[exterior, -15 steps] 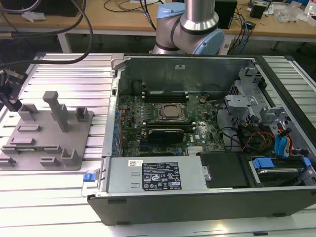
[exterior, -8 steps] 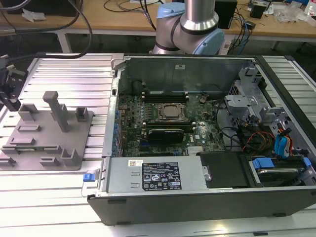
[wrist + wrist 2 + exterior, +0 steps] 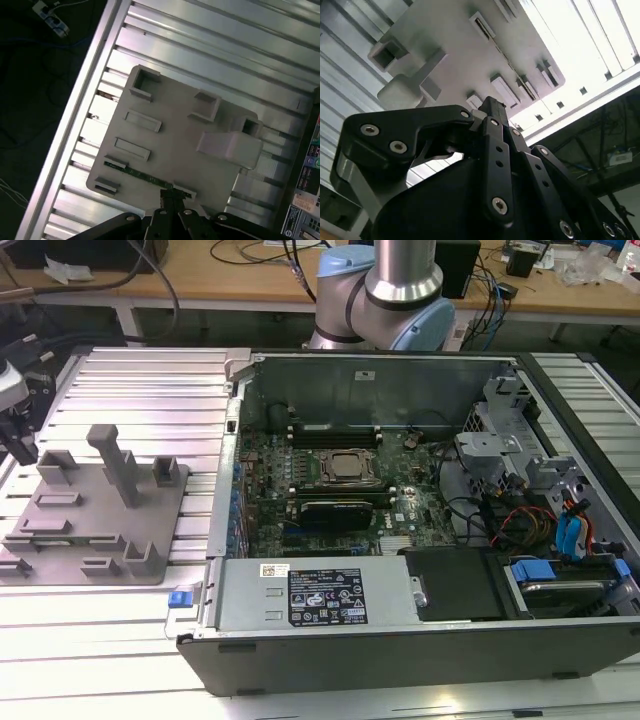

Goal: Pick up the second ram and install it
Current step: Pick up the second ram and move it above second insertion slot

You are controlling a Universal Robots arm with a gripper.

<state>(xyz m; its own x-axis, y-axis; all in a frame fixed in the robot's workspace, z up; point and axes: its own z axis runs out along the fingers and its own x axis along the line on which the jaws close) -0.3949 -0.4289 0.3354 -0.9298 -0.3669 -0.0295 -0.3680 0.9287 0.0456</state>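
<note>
In the exterior view, the arm's [image 3: 400,285] pale blue and silver base rises behind an open computer case [image 3: 380,385]. Inside it the green motherboard [image 3: 420,508] lies flat with a silver square chip [image 3: 350,468] near its middle. On the exterior view's left, well apart from the case opening, a grey tray [image 3: 100,530] with upright blocks sits on the ribbed metal counter [image 3: 150,380].

In the first wrist view, the second ram [image 3: 137,173], a thin green stick, lies along a slot near one edge of the tray. The black gripper [image 3: 170,194] has its tip well above the tray, clear of the stick. The jaws look drawn narrow there, and they do not pinch the ram. A thick grey post [image 3: 230,147] stands upright on the tray.

In the second wrist view, the gripper's black links run up to a tip well above the tray's surface and its small raised blocks.
</note>
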